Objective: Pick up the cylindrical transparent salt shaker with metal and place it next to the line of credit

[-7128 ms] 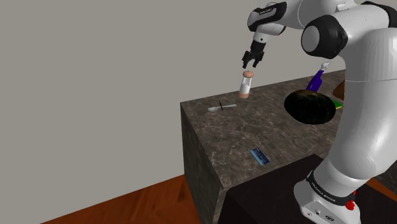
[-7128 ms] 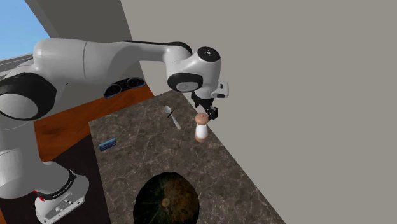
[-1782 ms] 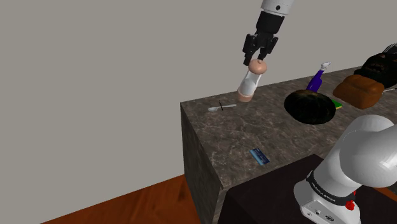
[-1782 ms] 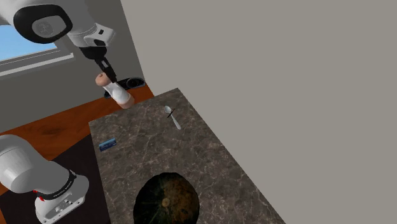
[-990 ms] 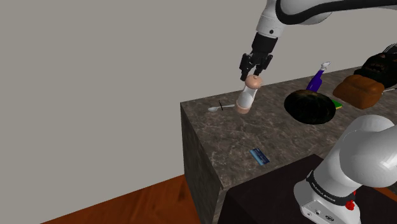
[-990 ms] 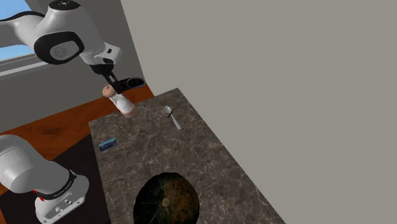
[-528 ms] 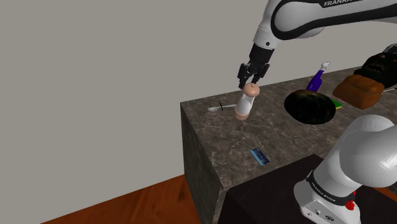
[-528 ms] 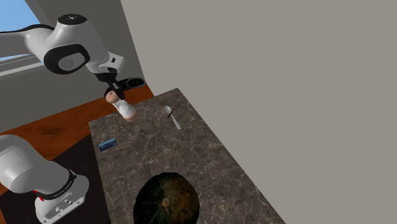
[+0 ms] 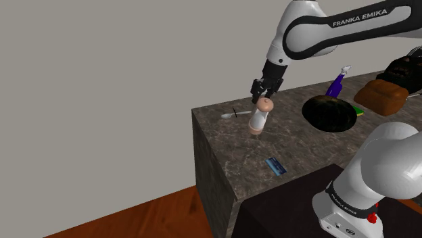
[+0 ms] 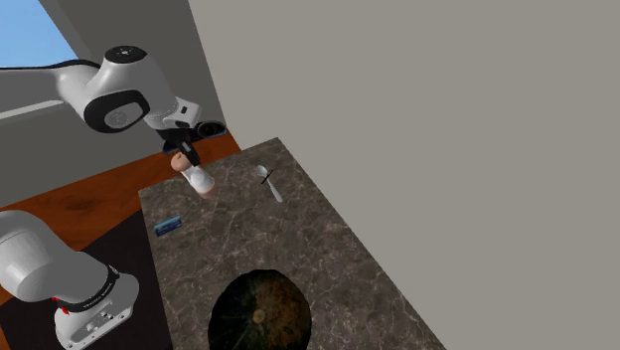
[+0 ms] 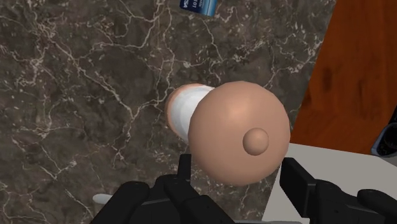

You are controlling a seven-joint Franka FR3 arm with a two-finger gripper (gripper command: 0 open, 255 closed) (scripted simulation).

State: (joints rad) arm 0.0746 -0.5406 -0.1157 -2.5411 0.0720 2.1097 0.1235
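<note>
- Pinkish-tan domed cap of the salt shaker (image 9: 258, 118) sits clamped between the black fingers of the gripper (image 9: 265, 90). The grip is on the cap alone, and the white body hangs free beneath.
- Shaker is in the air above the dark marble counter (image 9: 297, 145). It is tilted, with its base leaning away from the hand. It hangs between the spoon (image 9: 234, 114) and the blue card (image 9: 274, 165), and the card is well apart from it, close to the counter's edge.
- Risk 1: slip. The cap is rounded and smooth-looking, so the contact area is probably small. A quick swing or a hard stop could let the shaker pivot further or drop out.
- Risk 2: bad landing. If lowered at this tilt, the base rim would meet the marble first. On release the shaker would likely topple and roll.
- Risk 3: edge. The card lies near the drop to the wooden floor (image 9: 135, 216). A rolling cylinder there could go over.
- Risk 4: overshoot. Setting down on top of the card, or nudging it, would fail the "next to" condition.
- Suggest levelling the shaker upright before descent, then a slow release just beside the card.
</note>
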